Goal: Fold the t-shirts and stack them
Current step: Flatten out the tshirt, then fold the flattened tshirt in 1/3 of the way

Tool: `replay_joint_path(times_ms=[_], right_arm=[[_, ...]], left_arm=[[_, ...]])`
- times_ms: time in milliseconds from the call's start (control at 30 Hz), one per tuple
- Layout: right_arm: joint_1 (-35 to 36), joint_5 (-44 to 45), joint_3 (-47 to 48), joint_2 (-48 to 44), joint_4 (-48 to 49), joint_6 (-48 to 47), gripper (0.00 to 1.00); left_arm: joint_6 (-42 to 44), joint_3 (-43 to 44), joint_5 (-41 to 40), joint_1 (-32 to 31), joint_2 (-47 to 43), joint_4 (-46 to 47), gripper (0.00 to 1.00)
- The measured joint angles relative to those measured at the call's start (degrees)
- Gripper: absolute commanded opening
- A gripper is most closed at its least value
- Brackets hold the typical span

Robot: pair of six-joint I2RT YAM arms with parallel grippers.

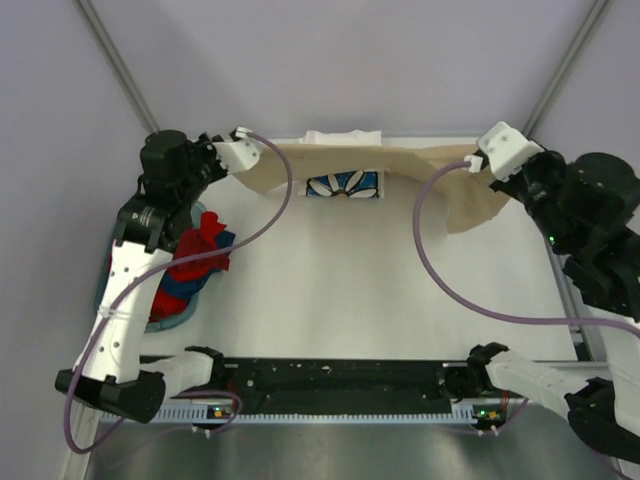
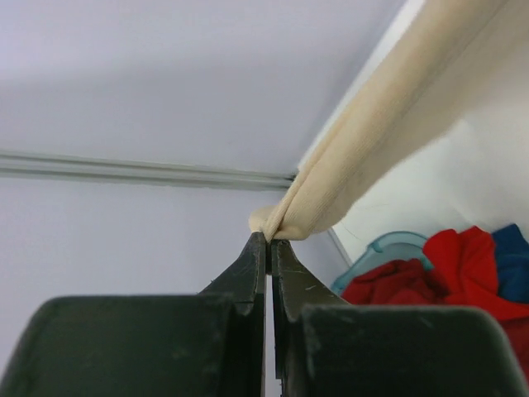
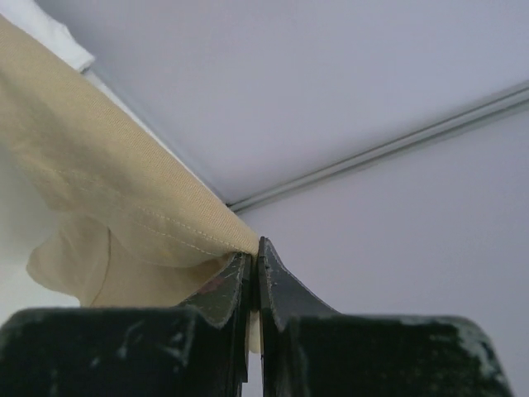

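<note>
A tan t-shirt [image 1: 420, 165] hangs stretched across the far side of the table between my two grippers. My left gripper [image 1: 262, 150] is shut on its left end; in the left wrist view the cloth [image 2: 372, 149] runs up and right from the closed fingertips [image 2: 269, 240]. My right gripper [image 1: 476, 160] is shut on its right end; the right wrist view shows a stitched hem [image 3: 124, 198] pinched at the fingertips [image 3: 254, 248]. A folded white shirt with blue daisy print [image 1: 345, 184] lies under the tan one. Red and blue shirts [image 1: 200, 255] fill a teal basket.
The teal basket [image 1: 105, 300] stands at the table's left edge under the left arm; it also shows in the left wrist view [image 2: 380, 252]. A white cloth piece [image 1: 340, 137] lies at the far edge. A black bar [image 1: 340, 385] runs along the near edge.
</note>
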Motion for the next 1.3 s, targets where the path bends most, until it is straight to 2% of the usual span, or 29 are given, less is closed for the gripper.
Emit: replay_joint_path(times_ms=[100, 233, 367, 467, 600, 733, 933, 1133, 1300], right_arm=[[-0.02, -1.42, 3.43, -1.73, -0.83, 0.0, 0.0], [0.0, -6.03, 0.0, -8.24, -7.56, 0.04, 0.0], [-0.02, -13.7, -11.52, -16.37, -17.97, 0.04, 0.0], [0.0, -19.87, -20.22, -18.4, -24.33, -0.11, 0.0], [0.46, -27.15, -25.35, -19.06, -28.55, 0.07, 0.0], [0.74, -33.97, -27.47, -20.87, -28.7, 0.44, 0.0], [4.87, -39.45, -36.98, -19.17, -28.83, 2.58, 0.0], [5.92, -38.14, -41.2, -13.88, -28.98, 2.97, 0.0], [5.97, -27.28, -37.86, -9.94, -28.74, 2.45, 0.0]], left_arm=[[0.57, 5.05, 0.81, 0.0, -1.29, -2.95, 0.0], [2.25, 3.89, 3.48, 0.0, -6.95, -10.45, 0.0], [4.22, -3.69, 7.13, 0.0, -12.55, -21.18, 0.0], [4.7, -9.68, 8.72, 0.0, -14.34, -29.73, 0.0], [5.38, -18.91, 11.08, 0.0, -15.39, -37.55, 0.0], [5.95, -26.45, 14.32, 0.0, -17.81, -40.76, 0.0], [6.05, -35.04, 15.85, -0.11, -17.44, -42.27, 0.0], [4.48, -36.85, 14.21, -0.24, -13.77, -42.12, 0.0], [-0.46, -35.36, 11.15, -0.28, -6.16, -37.55, 0.0]])
